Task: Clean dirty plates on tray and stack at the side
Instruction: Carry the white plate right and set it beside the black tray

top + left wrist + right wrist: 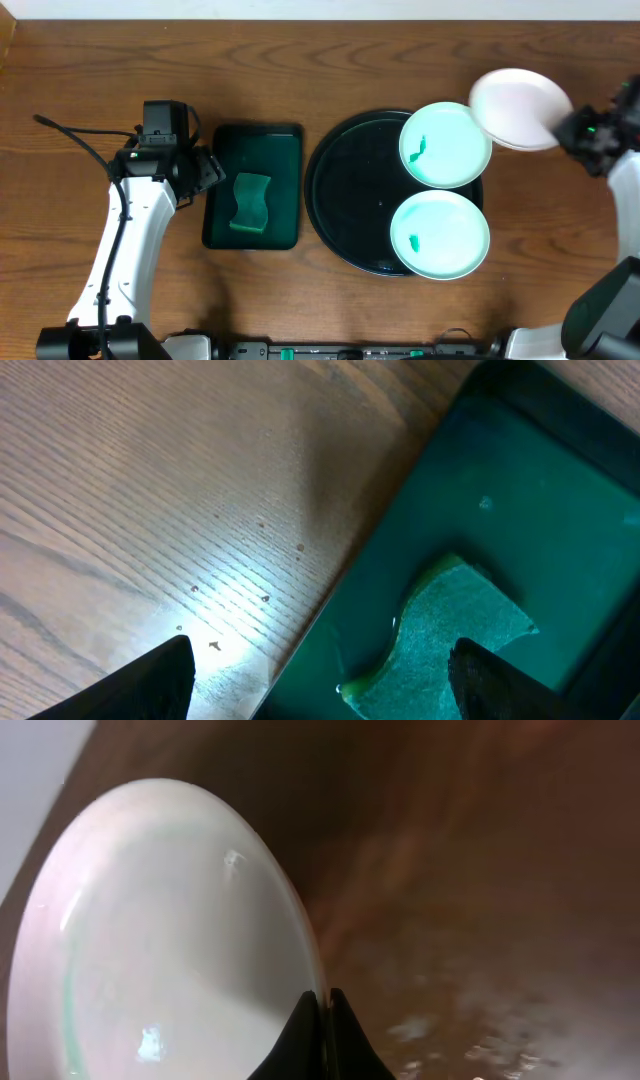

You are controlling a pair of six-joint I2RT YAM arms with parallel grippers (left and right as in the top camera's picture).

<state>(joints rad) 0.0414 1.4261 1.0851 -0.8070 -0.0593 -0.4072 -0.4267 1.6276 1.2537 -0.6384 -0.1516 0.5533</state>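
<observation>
Two mint plates with green smudges lie on the round black tray (pixel 345 190): one at its upper right (pixel 446 145), one at its lower right (pixel 440 235). My right gripper (pixel 568 128) is shut on the rim of a third, white plate (pixel 518 107), held off the tray's right side; in the right wrist view the fingers (pixel 321 1000) pinch the plate's edge (pixel 170 930). My left gripper (pixel 207 170) is open and empty over the left edge of the dark green rectangular tray (pixel 285 150); in its wrist view the fingers (pixel 320 670) straddle that edge beside the green sponge (pixel 450 635).
The green sponge (pixel 250 203) lies in the rectangular tray, left of the black tray. Bare wooden table (pixel 80 80) surrounds both trays. The left arm's cable runs along the table's left side.
</observation>
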